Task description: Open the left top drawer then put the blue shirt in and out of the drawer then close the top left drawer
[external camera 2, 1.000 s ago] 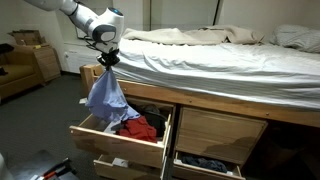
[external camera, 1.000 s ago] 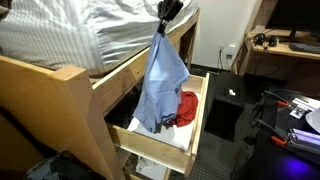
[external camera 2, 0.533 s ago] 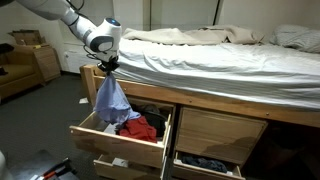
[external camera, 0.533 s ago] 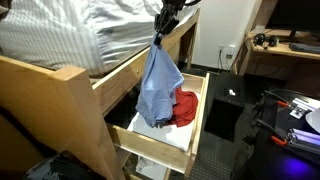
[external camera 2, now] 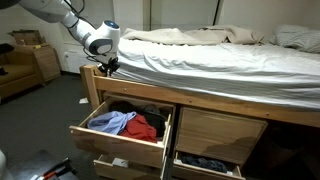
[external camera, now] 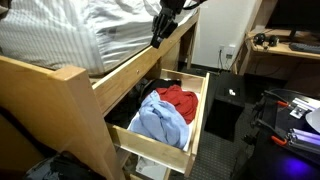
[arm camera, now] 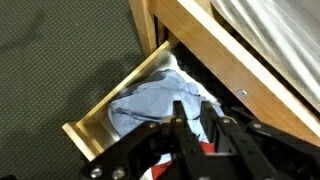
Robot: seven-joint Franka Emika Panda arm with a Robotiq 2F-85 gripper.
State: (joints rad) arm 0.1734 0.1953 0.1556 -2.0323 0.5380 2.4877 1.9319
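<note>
Wrist view: hovers high over the pulled-out left top drawer (arm camera: 108,97), jaws slightly parted, pinching nothing. Shows the blue shirt (arm camera: 150,100) heaped inside beside the red garment (external camera: 180,98), wholly within the walls, presumably to count as "in" and to stay easy to regrasp.

drawer (external camera: 201,112) (external camera 2: 115,144) in both exterior views, wrist overhead

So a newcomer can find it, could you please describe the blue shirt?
Under the bed, the top drawer at the frame's end stands pulled out. The blue shirt lies crumpled inside beside a red garment, the only pale-blue cloth there.
</note>
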